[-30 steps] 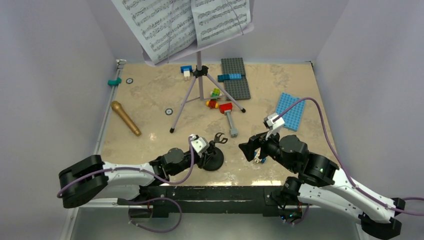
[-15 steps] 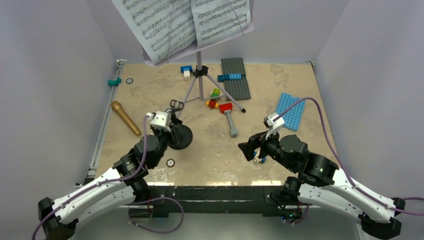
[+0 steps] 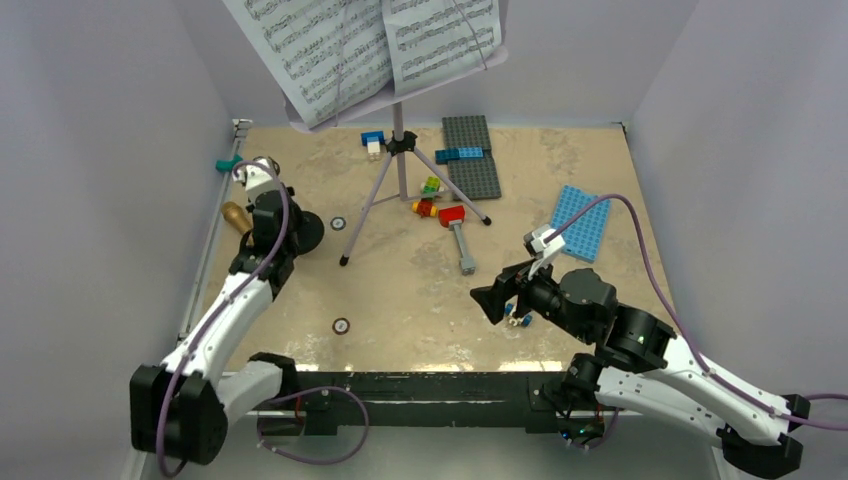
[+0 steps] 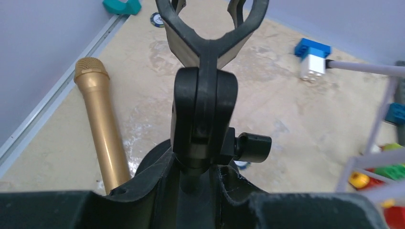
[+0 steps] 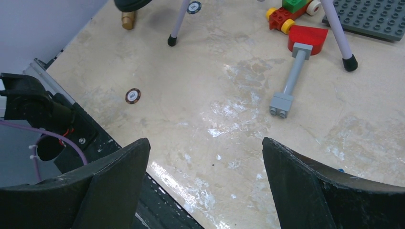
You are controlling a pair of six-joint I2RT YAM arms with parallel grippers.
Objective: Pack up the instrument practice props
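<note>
Tabletop (image 3: 420,295) bare ctr-front; tripod legs (image 3: 368,210), hammer (image 3: 460,240) block beyond.

Beige table (image 3: 420,290) with microphone (image 4: 102,133), hammer (image 3: 461,238), blue baseplate (image 3: 582,222)

Black mic stand (image 4: 205,109), gripped at its stem, beside gold microphone (image 4: 102,138) lying flat

The left arm (image 3: 225,320) is bent sharply at the elbow, its forearm reaching to the back. Its wrist is raised and the left gripper (image 4: 198,186) is partly closed, its two fingers (image 4: 143,191) pressing from either side on the stem of the black mic stand (image 4: 204,100), whose forked clip stands ahead of the jaws. The right arm (image 3: 650,350) is folded at the elbow with its wrist turned inward, and the right gripper (image 5: 204,143) tilts downward, its jaws spread wide and empty.
</note>
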